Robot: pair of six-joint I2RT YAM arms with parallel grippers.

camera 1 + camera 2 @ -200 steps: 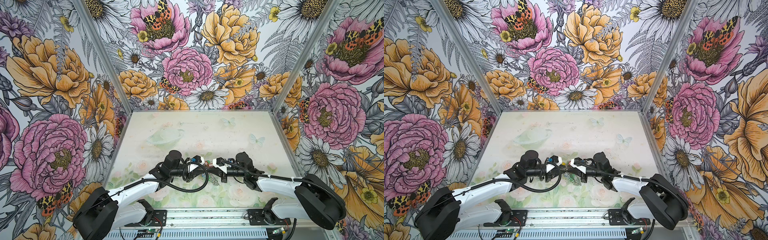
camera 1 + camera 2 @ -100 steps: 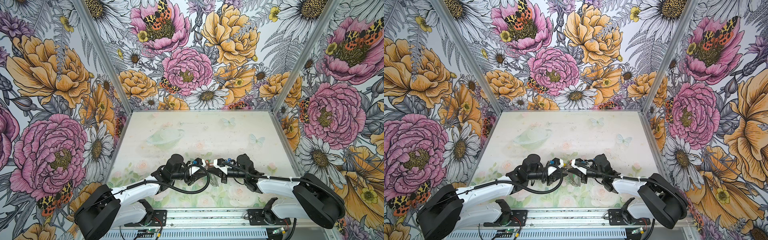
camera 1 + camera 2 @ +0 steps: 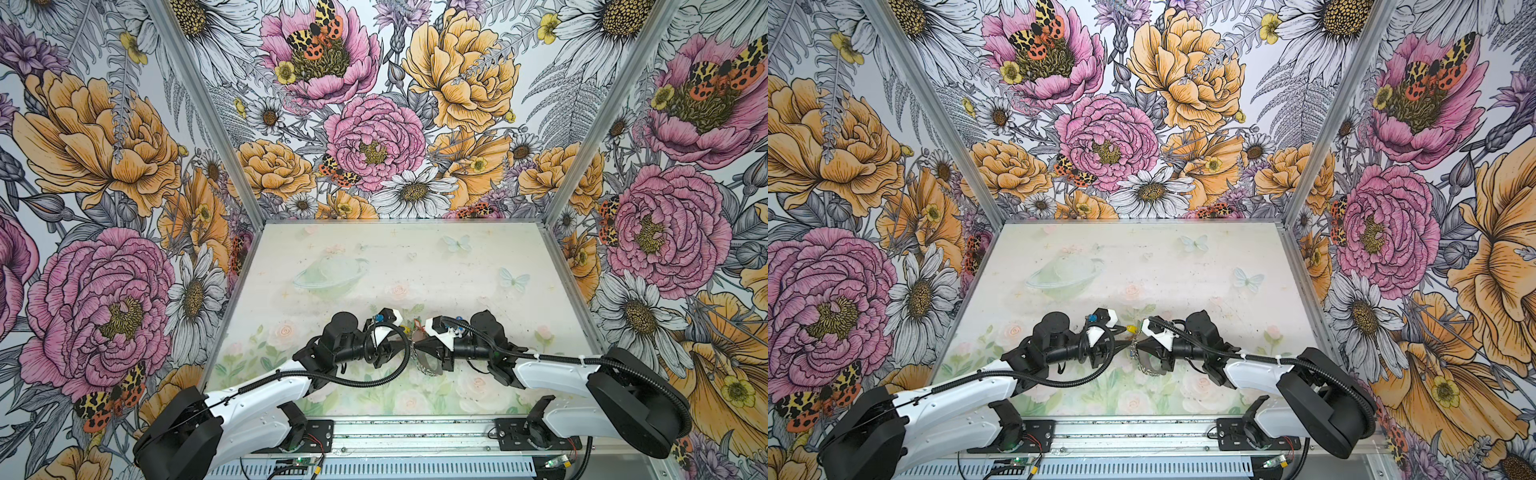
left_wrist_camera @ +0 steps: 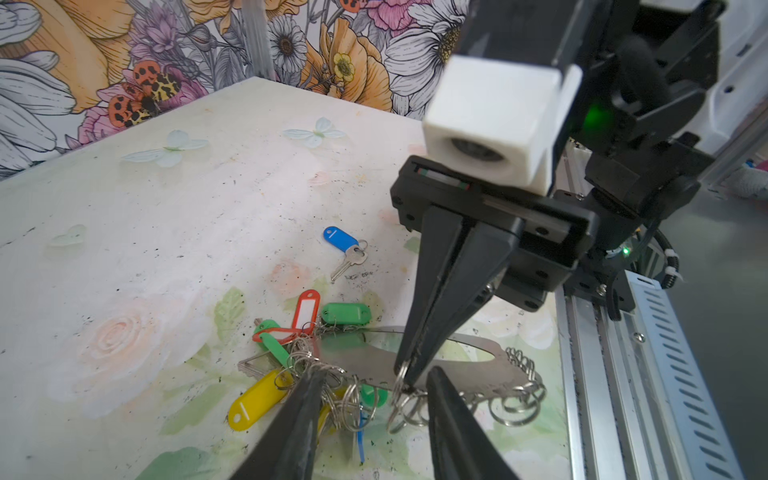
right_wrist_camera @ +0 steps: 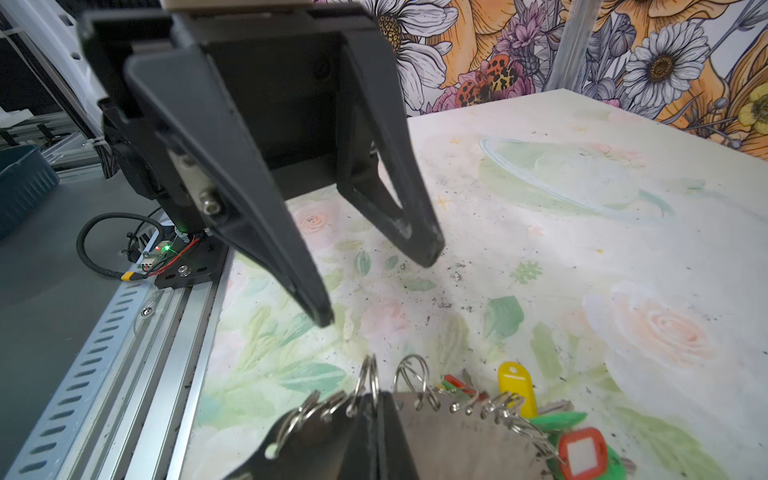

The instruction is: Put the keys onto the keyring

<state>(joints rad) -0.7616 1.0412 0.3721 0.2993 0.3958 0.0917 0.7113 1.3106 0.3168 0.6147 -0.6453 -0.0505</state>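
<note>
Over the rose-printed worktop (image 4: 166, 232), the right gripper (image 4: 409, 376) has its fingers clamped on the keyring (image 4: 490, 368); the left gripper (image 4: 377, 371) has its fingers apart. That thin edge grip may slip, dropping the hung key tags (image 4: 257, 401).

The table (image 3: 415, 266) is a flat rectangular surface printed with pale roses, green leaves, butterflies and a ringed planet. Dark specks are scattered over it. An aluminium rail (image 3: 415, 432) runs along its near edge.

A blue tag (image 4: 340, 239) with a metal key (image 4: 348, 265) attached lies alone on the surface, apart from the main group.

The main group hangs in a bunch from the keyring. It includes:
- a red tag (image 4: 306, 311)
- a green tag (image 4: 345, 313) just beside the red one
- a yellow tag (image 4: 257, 401)

The bunch is mixed with a tangle of small silver rings (image 4: 332, 386) at the edge of the grey keyring (image 4: 374, 365). The keyring does not rest flat on the table.
</note>
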